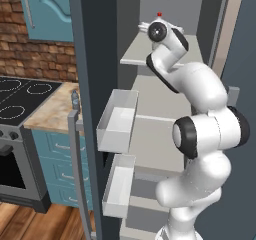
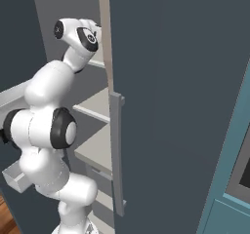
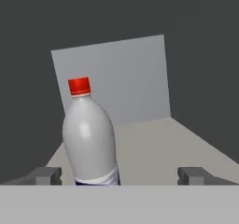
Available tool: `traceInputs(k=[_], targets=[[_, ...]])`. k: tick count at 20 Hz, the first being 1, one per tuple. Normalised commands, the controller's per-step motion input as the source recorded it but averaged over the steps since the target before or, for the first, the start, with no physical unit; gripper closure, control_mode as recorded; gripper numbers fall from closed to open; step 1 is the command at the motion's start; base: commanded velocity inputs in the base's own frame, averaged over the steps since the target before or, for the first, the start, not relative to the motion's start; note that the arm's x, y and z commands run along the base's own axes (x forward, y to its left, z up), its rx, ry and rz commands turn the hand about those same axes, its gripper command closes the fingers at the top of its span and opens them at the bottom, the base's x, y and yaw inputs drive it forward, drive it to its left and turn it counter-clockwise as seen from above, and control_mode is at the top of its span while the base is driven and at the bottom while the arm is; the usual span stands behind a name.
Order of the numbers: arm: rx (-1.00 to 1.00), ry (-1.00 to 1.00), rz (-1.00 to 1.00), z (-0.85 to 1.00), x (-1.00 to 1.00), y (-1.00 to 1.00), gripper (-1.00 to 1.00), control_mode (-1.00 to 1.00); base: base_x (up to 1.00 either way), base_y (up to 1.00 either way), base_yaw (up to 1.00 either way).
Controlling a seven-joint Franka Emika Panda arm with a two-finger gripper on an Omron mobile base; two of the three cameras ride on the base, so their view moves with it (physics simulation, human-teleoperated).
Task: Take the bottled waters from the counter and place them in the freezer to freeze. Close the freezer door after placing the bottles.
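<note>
Right now the arm is reaching high up into the open freezer (image 1: 165,134), and the gripper (image 3: 119,175) is sitting at the top shelf (image 1: 137,51). In the hand view the two dark fingertips (image 3: 46,175) are standing far apart, so the hand is wide open and is holding nothing.

The whitish bottle (image 3: 89,136) with the red cap (image 3: 79,86) is standing on that shelf just in front of the hand, between the two tips but closer to the left one. Its long side is running from the hand's bottom up to its top, with the cap leaning a little to the left. It seems to be resting on the shelf by itself, though the very bottom of it is hidden, so it is hard to be sure it is sitting flat. In the left base view only the tiny red cap is peeking over the wrist.

The grey-blue bottle (image 1: 75,100) is waiting on the counter (image 1: 52,109), far behind the hand and much lower, on the other side of the freezer door (image 1: 92,109). The door is standing wide open with its white bins (image 1: 117,121) facing in.

My guess is that the first bottle is now in place. The next move is probably pulling the hand straight back, away from the bottle, without bumping it, since the left tip is so near it. Then the hand will need to go down to the counter for the second bottle.
</note>
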Motion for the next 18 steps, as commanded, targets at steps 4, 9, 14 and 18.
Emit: traceInputs(k=[4,9,14,18], targets=[[0.00,-0.02,0.05,0.14,-0.63,0.00,-1.00,-1.00,0.00,0.00,0.00],[0.00,0.00,0.10,0.17,-0.73,0.00,-1.00,-1.00,0.00,0.00,0.00],[0.00,0.00,0.12,0.33,-0.74,0.11,-1.00,-1.00,0.00,0.00,0.00],[0.00,0.00,0.16,0.35,-0.81,0.11,-1.00,-1.00,0.00,0.00,0.00]])
